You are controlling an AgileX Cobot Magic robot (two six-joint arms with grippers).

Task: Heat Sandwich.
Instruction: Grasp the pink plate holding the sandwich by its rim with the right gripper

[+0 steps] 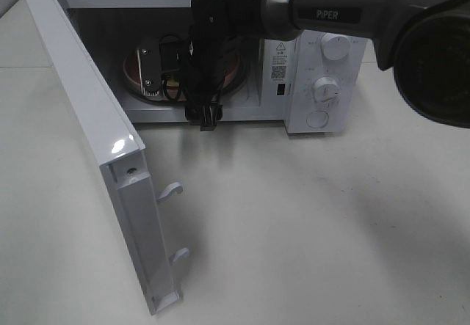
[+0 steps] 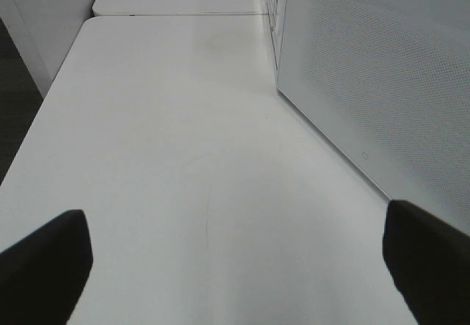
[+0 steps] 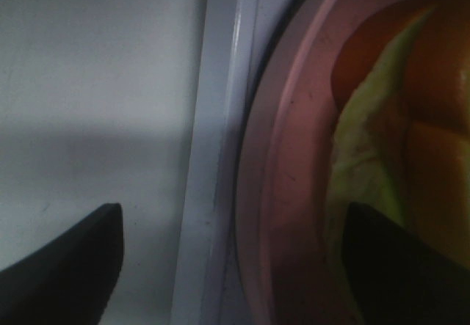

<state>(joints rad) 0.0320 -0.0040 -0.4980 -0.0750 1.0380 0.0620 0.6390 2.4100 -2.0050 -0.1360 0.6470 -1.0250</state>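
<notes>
Inside the open microwave (image 1: pixel 316 83) at 12 o'clock on the bench (image 2: pixel 183 119), the sandwich (image 3: pixel 433 119) sits on its pink plate (image 3: pixel 294 193), right hand (image 3: pixel 231 222) spread wide across the rim rather than pinching it, left hand (image 2: pixel 235 218) wide open over at the microwave's 9 o'clock side, I'd guess to stay clear.

Right arm (image 1: pixel 338 15): "PiPER", white letters on a dark band.
Sticker (image 1: pixel 280 67) on microwave (image 1: pixel 323 116) panel: warning triangle and a square code; fine print unreadable.
Dials (image 1: pixel 327 89): markings too small to read.
</notes>
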